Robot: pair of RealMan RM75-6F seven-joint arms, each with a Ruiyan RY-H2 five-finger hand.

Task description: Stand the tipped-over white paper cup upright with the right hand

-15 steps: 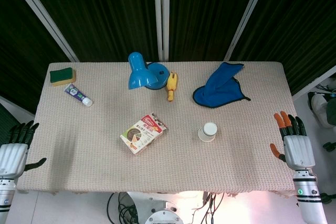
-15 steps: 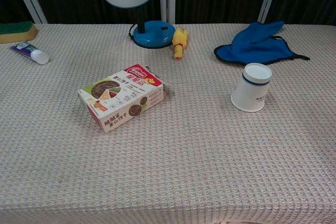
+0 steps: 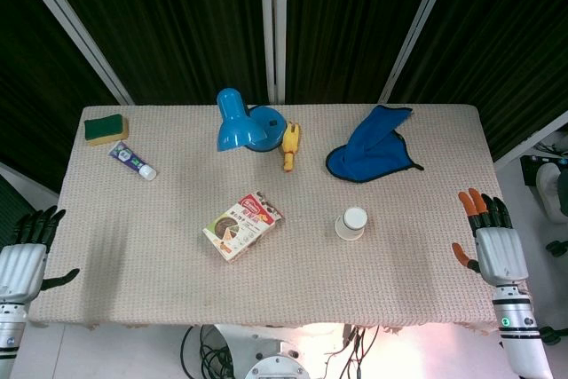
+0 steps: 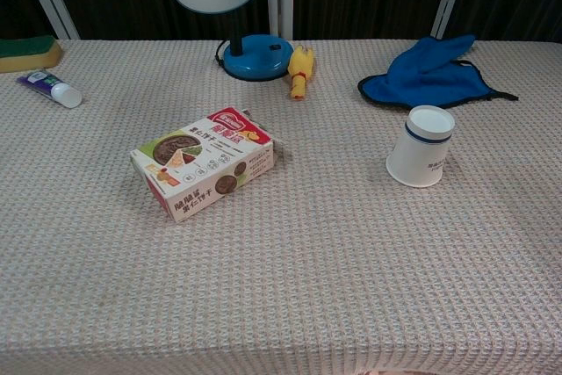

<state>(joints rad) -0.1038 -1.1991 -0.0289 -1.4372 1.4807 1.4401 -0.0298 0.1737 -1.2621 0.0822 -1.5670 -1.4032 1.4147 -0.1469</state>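
The white paper cup (image 3: 352, 223) (image 4: 421, 157) sits on the beige tablecloth, right of centre. In the chest view its wider end is down on the cloth and its narrower, blue-ringed closed end faces up. My right hand (image 3: 491, 241) hovers off the table's right edge, well to the right of the cup, with its orange-tipped fingers spread and nothing in them. Off the left front corner, my left hand (image 3: 27, 250) is also spread and holds nothing. Neither hand shows in the chest view.
A snack box (image 3: 241, 225) (image 4: 206, 162) lies left of the cup. At the back are a blue desk lamp (image 3: 244, 122), a yellow toy (image 3: 290, 146), a blue cloth (image 3: 373, 144), a tube (image 3: 133, 161) and a green sponge (image 3: 106, 129).
The right hand has shifted slightly left, toward the table edge, and the left hand has not moved. The cup has not moved.
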